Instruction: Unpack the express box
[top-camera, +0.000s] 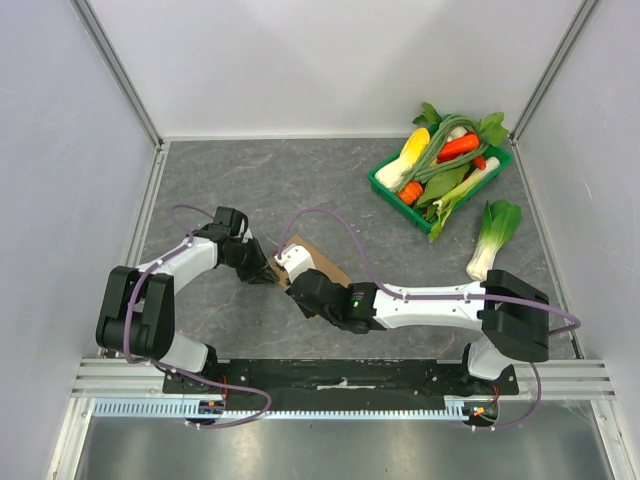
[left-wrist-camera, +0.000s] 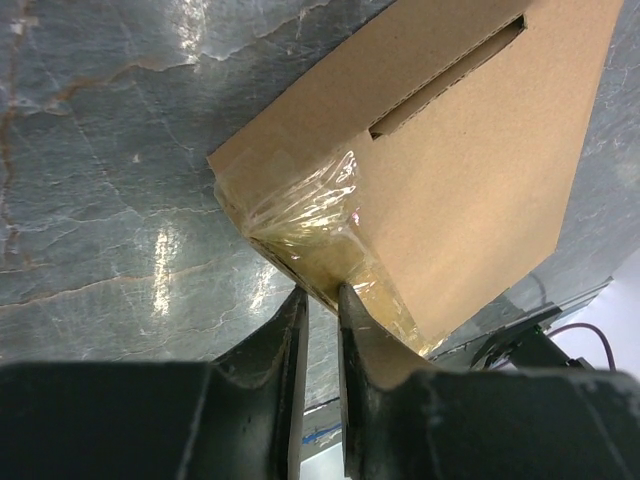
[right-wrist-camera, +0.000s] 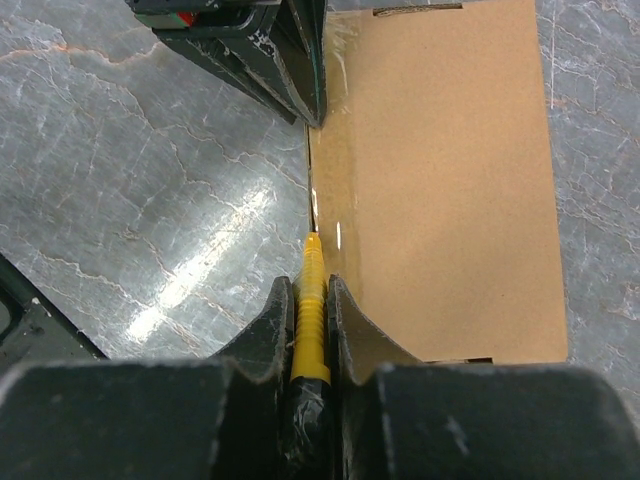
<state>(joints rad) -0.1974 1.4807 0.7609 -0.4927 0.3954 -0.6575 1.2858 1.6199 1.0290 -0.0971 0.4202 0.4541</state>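
Observation:
The express box (top-camera: 325, 265) is a flat brown cardboard box lying on the grey table between the two arms. Clear tape (left-wrist-camera: 310, 210) wraps one corner of the box (left-wrist-camera: 480, 150). My left gripper (left-wrist-camera: 320, 292) has its jaws nearly together, their tips pinching that taped edge; in the top view the left gripper (top-camera: 266, 268) is at the box's left end. My right gripper (right-wrist-camera: 311, 285) is shut on a yellow-handled cutter (right-wrist-camera: 311, 300). The cutter's thin tip lies along the left edge of the box (right-wrist-camera: 440, 200). The left gripper's fingers (right-wrist-camera: 290, 80) show at the far corner.
A green tray (top-camera: 381, 187) of vegetables stands at the back right, with a bok choy (top-camera: 493, 235) lying beside it on the table. Pale walls close in the left, back and right sides. A metal rail (top-camera: 340, 380) runs along the near edge.

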